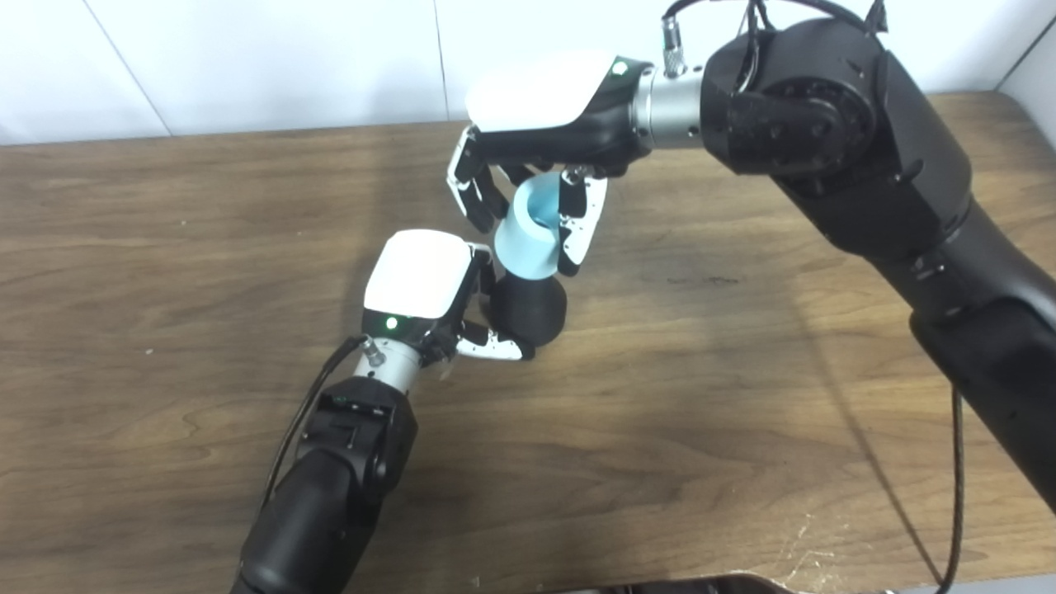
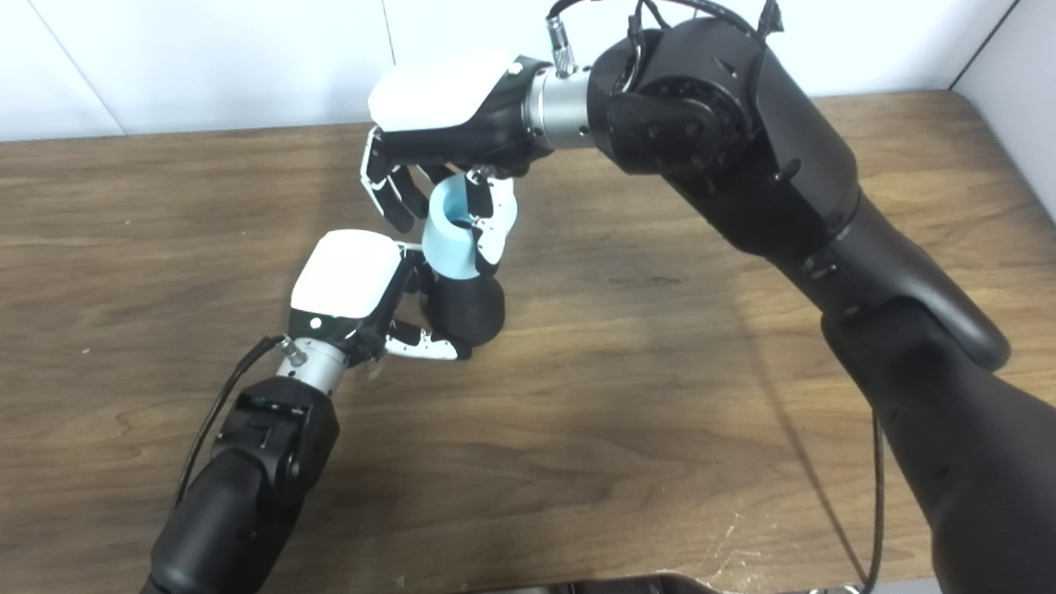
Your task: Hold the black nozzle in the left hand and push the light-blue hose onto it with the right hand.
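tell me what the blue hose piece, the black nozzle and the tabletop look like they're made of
Light-blue hose: looks like soft matte plastic or rubber; smooth wall, no glare, open hollow end.
Black nozzle: likely hard plastic or rubber; rounded dark body with only a faint sheen.
Table: wood or wood-look laminate; brown grain streaks, scuffed pale at the near edge.

Matt black nozzle (image 1: 530, 307), smooth light-blue hose (image 1: 528, 241), grained wooden table (image 1: 701, 396).
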Controlling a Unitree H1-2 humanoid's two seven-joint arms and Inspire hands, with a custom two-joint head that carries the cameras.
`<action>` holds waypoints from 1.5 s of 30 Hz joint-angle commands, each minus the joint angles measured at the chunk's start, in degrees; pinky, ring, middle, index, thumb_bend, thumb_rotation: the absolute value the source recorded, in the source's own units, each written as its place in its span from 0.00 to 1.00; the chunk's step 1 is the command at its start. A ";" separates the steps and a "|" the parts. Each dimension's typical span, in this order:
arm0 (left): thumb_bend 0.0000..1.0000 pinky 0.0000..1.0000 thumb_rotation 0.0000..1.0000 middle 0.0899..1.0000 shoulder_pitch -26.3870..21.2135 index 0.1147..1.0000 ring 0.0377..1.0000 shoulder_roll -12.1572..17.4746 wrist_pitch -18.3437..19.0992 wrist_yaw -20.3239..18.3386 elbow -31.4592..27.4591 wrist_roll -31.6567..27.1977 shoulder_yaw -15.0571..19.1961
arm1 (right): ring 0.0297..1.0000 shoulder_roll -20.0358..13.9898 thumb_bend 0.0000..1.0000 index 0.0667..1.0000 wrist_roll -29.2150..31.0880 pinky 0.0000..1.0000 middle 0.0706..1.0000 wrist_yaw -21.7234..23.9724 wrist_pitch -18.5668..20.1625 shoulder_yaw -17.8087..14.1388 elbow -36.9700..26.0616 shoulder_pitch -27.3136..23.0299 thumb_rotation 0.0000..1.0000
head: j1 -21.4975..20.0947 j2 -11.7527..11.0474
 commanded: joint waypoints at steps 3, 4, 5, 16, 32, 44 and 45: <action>0.52 0.45 0.00 0.47 -0.99 0.40 0.53 -0.74 -0.51 -0.45 -1.12 1.10 -0.60 | 0.39 -0.99 0.49 0.50 -0.24 0.28 0.48 1.25 -0.40 0.94 2.66 0.76 0.00 | 0.02 0.16; 0.52 0.45 0.00 0.47 -0.95 0.40 0.53 -0.76 -0.47 -0.49 -1.21 1.21 -0.59 | 0.39 -0.98 0.49 0.49 0.32 0.28 0.48 1.04 -0.78 0.83 3.57 0.84 0.00 | -0.01 0.24; 0.52 0.46 0.00 0.47 -0.92 0.40 0.53 -0.78 -0.44 -0.52 -1.29 1.32 -0.58 | 0.39 -0.94 0.49 0.49 0.83 0.29 0.48 0.90 -1.12 0.76 4.43 0.84 0.00 | -0.08 0.25; 0.52 0.46 0.00 0.47 -0.79 0.40 0.53 -1.11 -0.58 -0.35 -1.17 1.67 -0.43 | 0.37 -0.26 0.49 0.50 1.19 0.31 0.48 -1.54 -4.01 0.95 10.45 0.01 0.00 | 0.04 0.23; 0.52 0.46 0.00 0.47 -0.95 0.40 0.53 -1.20 -1.02 0.04 -0.94 1.55 -0.38 | 0.37 1.08 0.50 0.49 -0.27 0.33 0.46 -1.80 -7.02 2.80 11.65 -1.64 0.00 | -0.07 0.51; 0.52 0.46 0.00 0.47 -1.17 0.39 0.54 -1.36 -0.89 -0.46 -0.93 2.09 -0.67 | 0.38 2.55 0.49 0.48 -0.13 0.30 0.49 3.37 -1.95 6.41 10.51 -4.10 0.00 | -0.13 0.56; 0.52 0.47 0.00 0.47 -1.18 0.39 0.54 -1.34 -0.96 -0.36 -0.90 2.05 -0.68 | 0.38 2.62 0.49 0.47 -0.49 0.30 0.49 3.81 -1.51 6.87 10.43 -4.24 0.00 | -0.13 0.56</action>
